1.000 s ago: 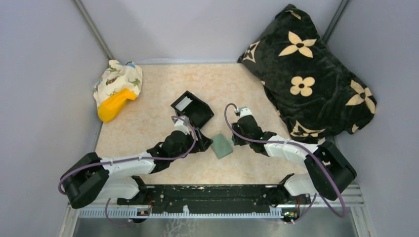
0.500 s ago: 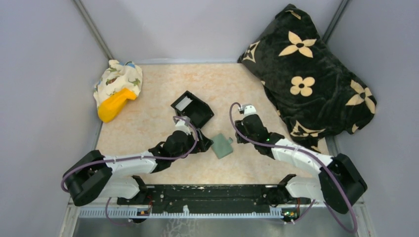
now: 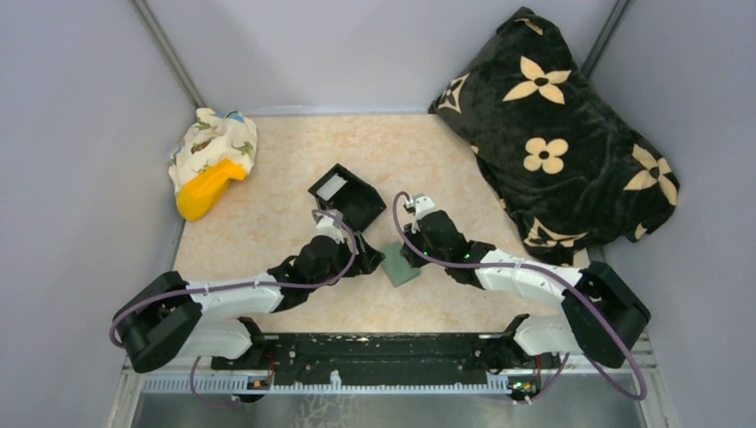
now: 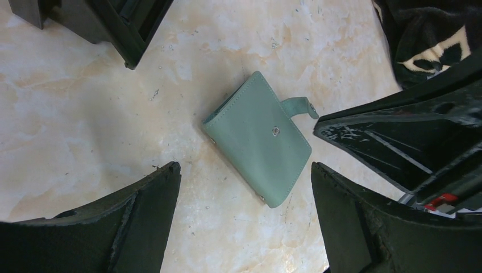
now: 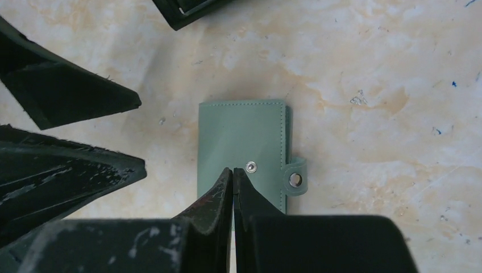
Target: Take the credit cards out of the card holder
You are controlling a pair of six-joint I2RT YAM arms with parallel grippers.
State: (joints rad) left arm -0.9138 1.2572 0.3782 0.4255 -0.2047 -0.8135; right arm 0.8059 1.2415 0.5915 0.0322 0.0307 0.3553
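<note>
Swinging in from the far-right side of the card holder (image 5: 241,136), the right gripper (image 5: 233,170) now hangs directly over it, and its jaws, which stood apart a moment ago, are pressed together into one narrow point. That point sits over the cover just beside the metal stud, though whether it touches the leather cannot be told. A closed tip suits prying or pinning: it looks placed to hold the cover down or work under its edge. The snap tab (image 5: 294,173) sticks out unfastened from the holder's side, so the fold is free to open. The holder itself lies shut and flat on the table (image 3: 267,178), where it was before, with the black box (image 3: 348,196) just beyond it. No credit cards show; they are presumably inside. The left gripper (image 4: 245,170) has not shifted. It waits low over the holder's left side with jaws spread wide, probably ready to steady it.
</note>
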